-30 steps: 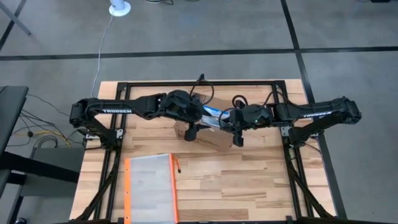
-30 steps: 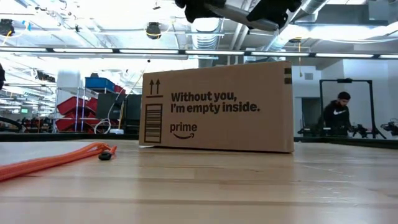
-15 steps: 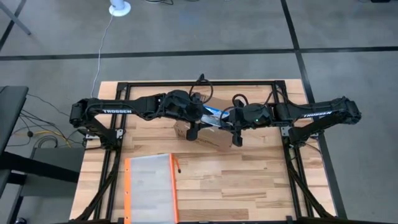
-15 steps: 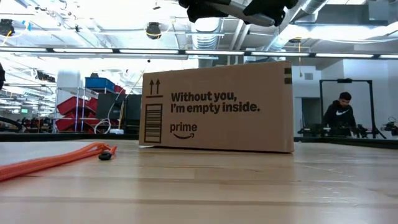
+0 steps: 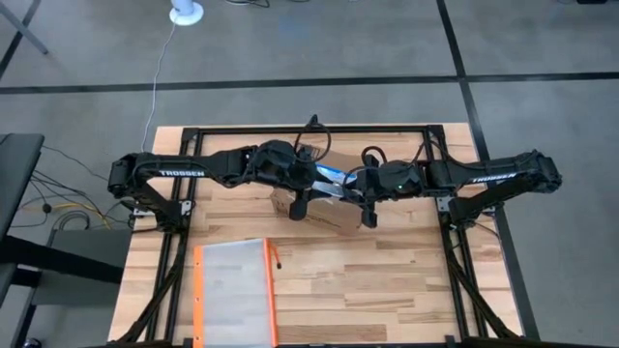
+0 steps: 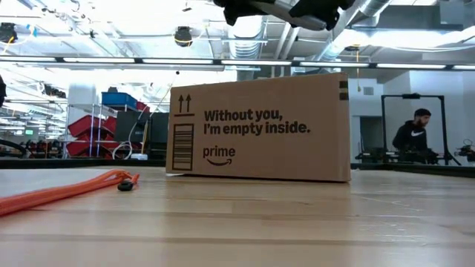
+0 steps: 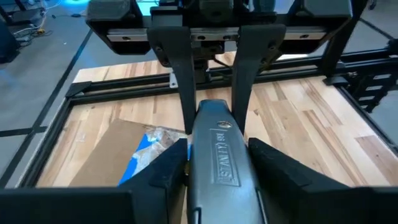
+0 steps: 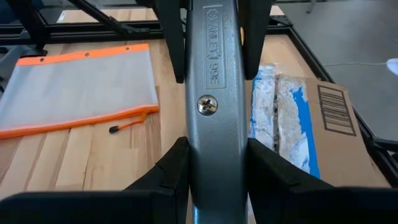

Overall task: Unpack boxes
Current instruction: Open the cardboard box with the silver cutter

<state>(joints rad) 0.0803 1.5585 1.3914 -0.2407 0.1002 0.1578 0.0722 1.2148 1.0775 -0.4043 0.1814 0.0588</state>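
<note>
While upright, box (image 6: 260, 126), long axis crosswise, taped top up.

Robotics lab or industrial workshop hall. Wooden bench (image 5: 387, 280) in a black metal frame (image 5: 290, 129) on grey concrete floor (image 5: 319, 43) with dark taped lines. Low view: exposed ceiling ducts (image 6: 256, 37), strip lights (image 6: 111, 59), shelving with red and blue bins (image 6: 100, 119), a person (image 6: 415, 137) at another robot rig (image 6: 445, 154) behind.
</note>
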